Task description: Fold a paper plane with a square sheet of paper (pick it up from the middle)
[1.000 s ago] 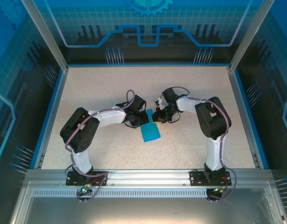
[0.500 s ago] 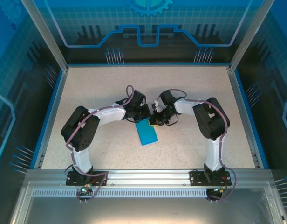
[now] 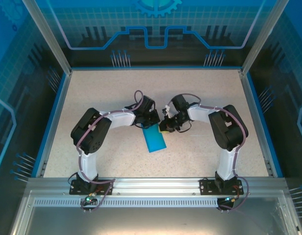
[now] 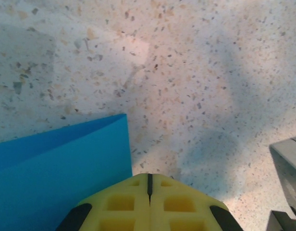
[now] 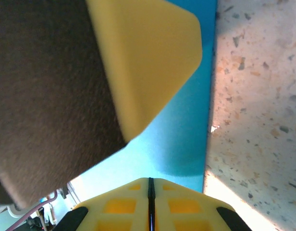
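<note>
The teal-blue sheet of paper (image 3: 155, 140) lies flat on the speckled table (image 3: 107, 88), folded into a narrow rectangle. My left gripper (image 3: 152, 120) is shut at its far left corner. In the left wrist view its yellow fingertips (image 4: 149, 179) meet with nothing between them, and the paper (image 4: 56, 168) lies just to their left. My right gripper (image 3: 163, 128) is nearly shut, over the paper's far right corner. In the right wrist view its nearly closed tips (image 5: 149, 182) hang above the paper (image 5: 186, 130), with a yellow finger (image 5: 153, 53) of the left gripper close ahead.
Blue rails and glass walls (image 3: 53, 117) fence the table on the left, right and far sides. Both arm bases stand on the metal beam (image 3: 156, 185) at the near edge. A grey machine part (image 4: 287, 159) shows at the right of the left wrist view.
Both grippers have closed a little. The left one moved forward to the paper's far edge. The paper shifted a little left and turned slightly.
</note>
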